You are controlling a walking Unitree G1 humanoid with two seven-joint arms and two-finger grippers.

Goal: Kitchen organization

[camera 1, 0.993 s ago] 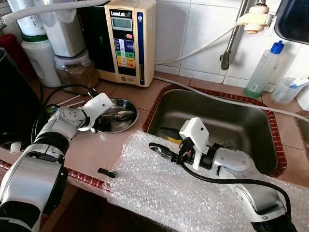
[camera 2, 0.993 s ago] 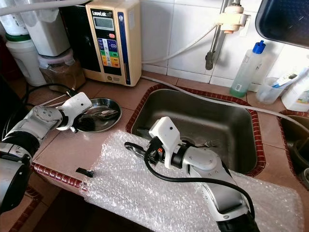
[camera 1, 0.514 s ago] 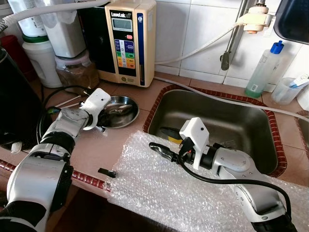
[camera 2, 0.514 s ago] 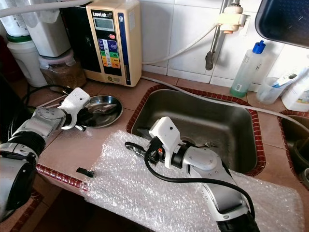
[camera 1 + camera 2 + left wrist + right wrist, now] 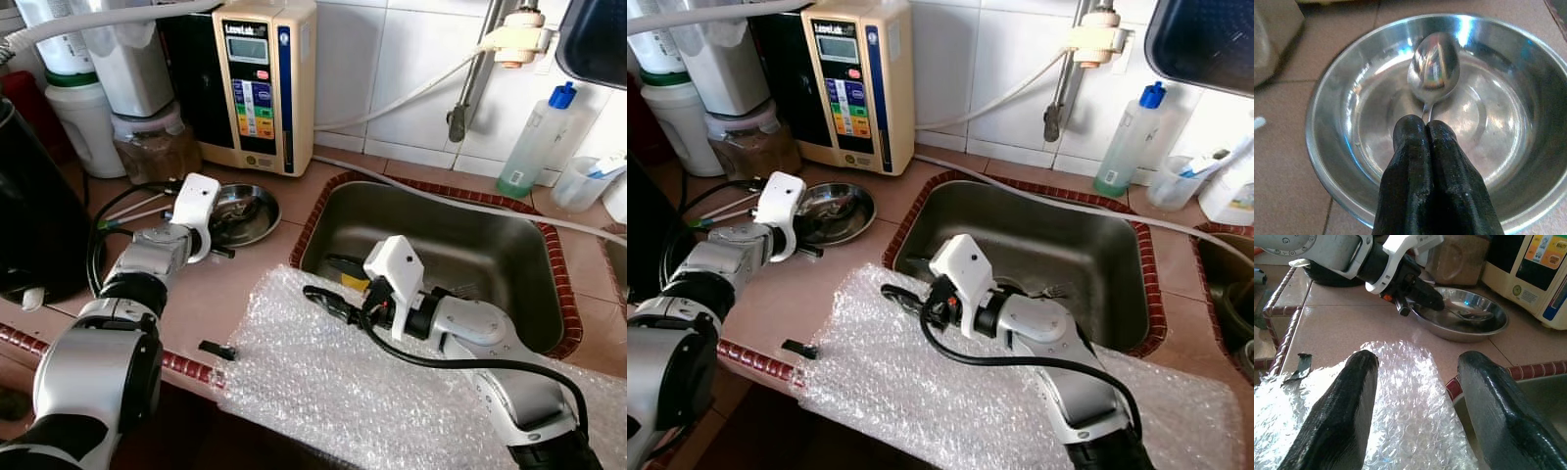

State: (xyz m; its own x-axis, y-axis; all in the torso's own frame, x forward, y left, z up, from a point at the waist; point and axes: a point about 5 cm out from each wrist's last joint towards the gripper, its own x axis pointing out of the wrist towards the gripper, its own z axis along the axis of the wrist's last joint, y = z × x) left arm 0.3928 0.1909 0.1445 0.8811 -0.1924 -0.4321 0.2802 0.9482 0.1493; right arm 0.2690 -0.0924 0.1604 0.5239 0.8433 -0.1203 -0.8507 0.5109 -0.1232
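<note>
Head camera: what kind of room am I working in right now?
Most likely a home kitchen: a steel sink set in a tiled counter, a water ionizer against the wall, and a steel bowl holding a spoon.

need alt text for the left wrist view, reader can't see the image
The left gripper, its two black fingers pressed together, pinches the handle of a shiny metal spoon whose bowl rests inside a round stainless steel dish. The dish sits on a reddish-brown tiled counter.
</note>
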